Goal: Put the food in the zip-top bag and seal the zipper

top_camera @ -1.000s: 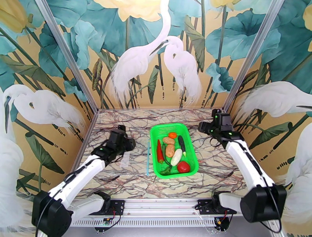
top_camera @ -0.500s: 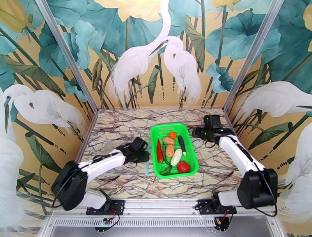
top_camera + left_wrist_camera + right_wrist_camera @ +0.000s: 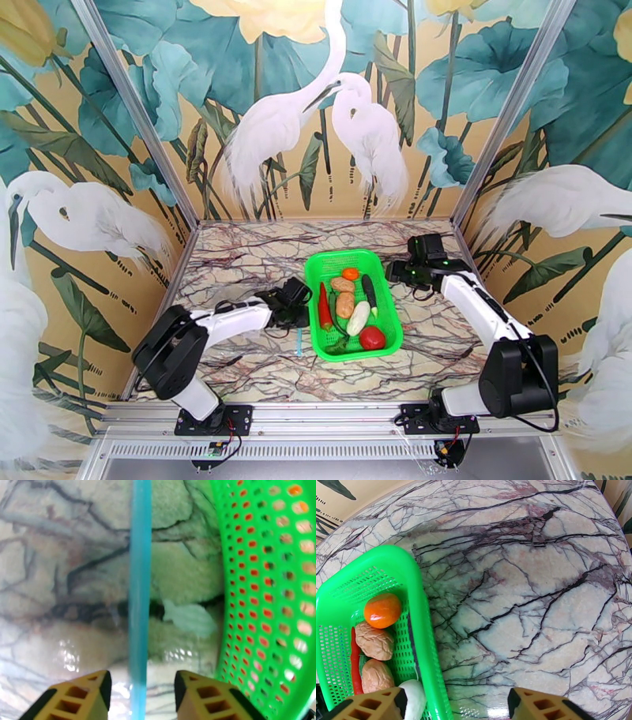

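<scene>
Left gripper (image 3: 141, 683) is nearest, jaws apart astride the clear bag's thin light-blue zipper strip (image 3: 139, 578), which I see running lengthwise up centre frame, just left of the green mesh plastic basket (image 3: 268, 598).

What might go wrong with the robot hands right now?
The left gripper straddles the thin, flat zipper with open jaws, and closing could slip off it. The green basket sits right beside it and might get shoved. The right gripper hangs open by the basket's rim and could bump it coming down.
</scene>
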You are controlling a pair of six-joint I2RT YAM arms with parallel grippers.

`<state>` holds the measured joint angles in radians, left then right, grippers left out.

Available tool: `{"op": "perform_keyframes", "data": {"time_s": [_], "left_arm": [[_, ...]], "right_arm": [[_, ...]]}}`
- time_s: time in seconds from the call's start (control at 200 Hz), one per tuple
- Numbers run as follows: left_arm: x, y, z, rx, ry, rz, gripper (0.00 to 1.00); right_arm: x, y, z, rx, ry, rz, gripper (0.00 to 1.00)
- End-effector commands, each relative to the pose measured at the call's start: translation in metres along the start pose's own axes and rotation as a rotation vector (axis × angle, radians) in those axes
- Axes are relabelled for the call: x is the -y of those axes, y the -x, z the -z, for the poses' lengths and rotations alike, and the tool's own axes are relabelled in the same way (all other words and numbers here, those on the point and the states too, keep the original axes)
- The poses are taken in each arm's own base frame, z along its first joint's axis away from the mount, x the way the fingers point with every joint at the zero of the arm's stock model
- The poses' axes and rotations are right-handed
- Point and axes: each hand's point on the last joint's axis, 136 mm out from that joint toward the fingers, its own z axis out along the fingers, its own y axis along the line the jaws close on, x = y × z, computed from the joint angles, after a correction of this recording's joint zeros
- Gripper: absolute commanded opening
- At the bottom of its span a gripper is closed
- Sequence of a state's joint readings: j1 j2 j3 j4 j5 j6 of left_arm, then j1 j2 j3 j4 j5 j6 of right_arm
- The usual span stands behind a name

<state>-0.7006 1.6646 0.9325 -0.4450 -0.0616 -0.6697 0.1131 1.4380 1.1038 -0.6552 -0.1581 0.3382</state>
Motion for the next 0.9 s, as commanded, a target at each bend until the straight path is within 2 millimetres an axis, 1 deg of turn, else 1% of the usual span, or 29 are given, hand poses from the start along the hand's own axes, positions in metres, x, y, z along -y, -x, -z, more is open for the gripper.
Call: {"op": "perform_keyframes", "data": {"time_s": [0.0,0.1,0.27,0.57,0.615,0.77,0.84,0.88,0.895], "left_arm": [[0.000,0.009,-0.005,0.021,0.035,-0.008,0.43],[-0.003,0.010,-0.008,0.012,0.063,-0.021,0.40],[-0.005,0.011,-0.008,0.001,0.091,-0.045,0.26],[-0.011,0.005,-0.012,-0.028,0.119,-0.061,0.17],[-0.011,0.006,-0.011,-0.028,0.117,-0.064,0.15],[-0.011,0.011,-0.004,-0.015,0.117,-0.076,0.11],[-0.011,0.016,0.002,-0.005,0.114,-0.080,0.07],[-0.012,0.020,0.006,0.004,0.110,-0.078,0.00],[-0.013,0.020,0.008,0.008,0.109,-0.077,0.00]], "right_arm": [[-0.006,0.007,0.009,0.011,0.015,0.028,0.74],[-0.006,0.007,0.009,0.013,0.013,0.036,0.74],[-0.006,0.006,0.007,0.006,0.014,0.041,0.74],[-0.005,0.008,0.001,-0.003,0.011,0.046,0.74],[-0.005,0.009,0.001,-0.004,0.012,0.046,0.74],[-0.007,0.011,0.002,0.001,0.015,0.048,0.74],[-0.007,0.012,0.003,0.003,0.016,0.048,0.74],[-0.007,0.012,0.003,0.004,0.015,0.048,0.74],[-0.007,0.012,0.003,0.006,0.016,0.049,0.73]]}}
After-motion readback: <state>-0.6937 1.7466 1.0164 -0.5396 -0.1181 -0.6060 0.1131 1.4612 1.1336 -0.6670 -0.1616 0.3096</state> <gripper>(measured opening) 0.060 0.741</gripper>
